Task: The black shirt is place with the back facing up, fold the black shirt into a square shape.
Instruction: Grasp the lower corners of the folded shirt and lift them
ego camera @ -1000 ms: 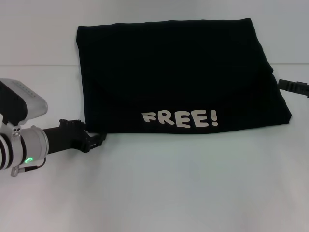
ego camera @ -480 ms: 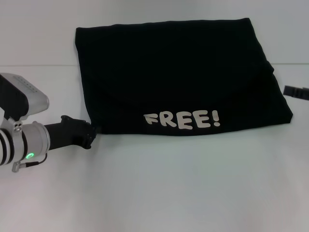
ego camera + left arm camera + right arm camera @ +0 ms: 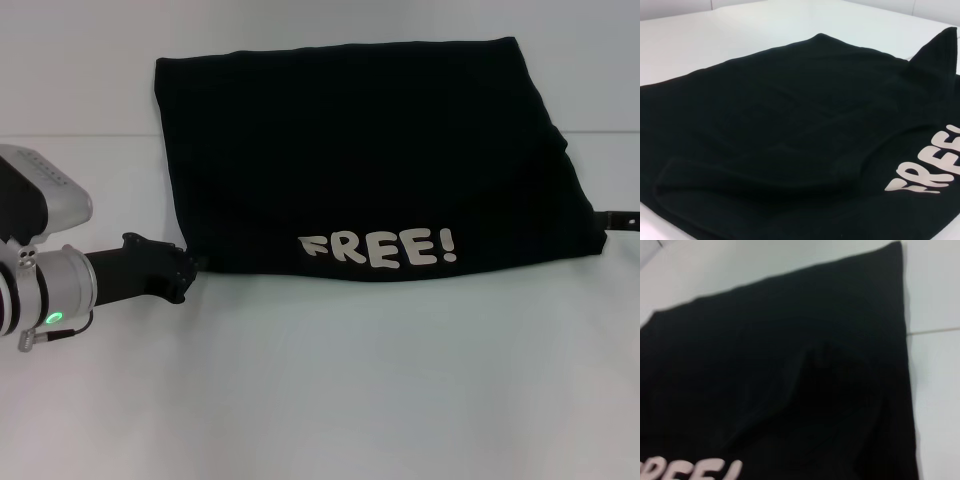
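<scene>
Folded black shirt on the white counter, a claw at each near corner.

The left claw [image 3: 190, 272] sits low at the near-left corner of the black shirt [image 3: 360, 160]; it pinches the hem. The shirt lies mid-counter [image 3: 330, 390] in a rough rectangle, "FREE!" lettering [image 3: 378, 248] along its near edge. Judged soft, light and limp, it will sag and slip unless taken by both near corners, all layers together. At the far right edge, only a sliver of the right claw [image 3: 620, 217] shows, state unclear.
</scene>
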Tool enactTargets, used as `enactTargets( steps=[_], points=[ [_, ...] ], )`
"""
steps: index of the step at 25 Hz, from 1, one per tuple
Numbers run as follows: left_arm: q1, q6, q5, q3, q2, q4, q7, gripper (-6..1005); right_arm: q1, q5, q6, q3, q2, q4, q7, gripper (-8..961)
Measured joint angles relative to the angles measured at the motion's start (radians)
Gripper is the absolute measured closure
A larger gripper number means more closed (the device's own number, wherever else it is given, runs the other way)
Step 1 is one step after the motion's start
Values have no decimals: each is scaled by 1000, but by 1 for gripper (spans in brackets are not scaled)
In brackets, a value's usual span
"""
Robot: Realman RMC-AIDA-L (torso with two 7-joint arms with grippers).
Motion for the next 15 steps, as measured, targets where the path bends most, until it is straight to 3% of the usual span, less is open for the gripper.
enactTargets(
  steps=[5, 15],
  points=[
    [-4, 1, 0, -1, 1, 0, -1, 982, 27, -15, 128, -106, 30, 28, 15, 83],
    [-14, 2, 0, 5, 5, 2, -12, 982, 80, -15, 270, -212, 48, 122, 7, 173]
  ],
)
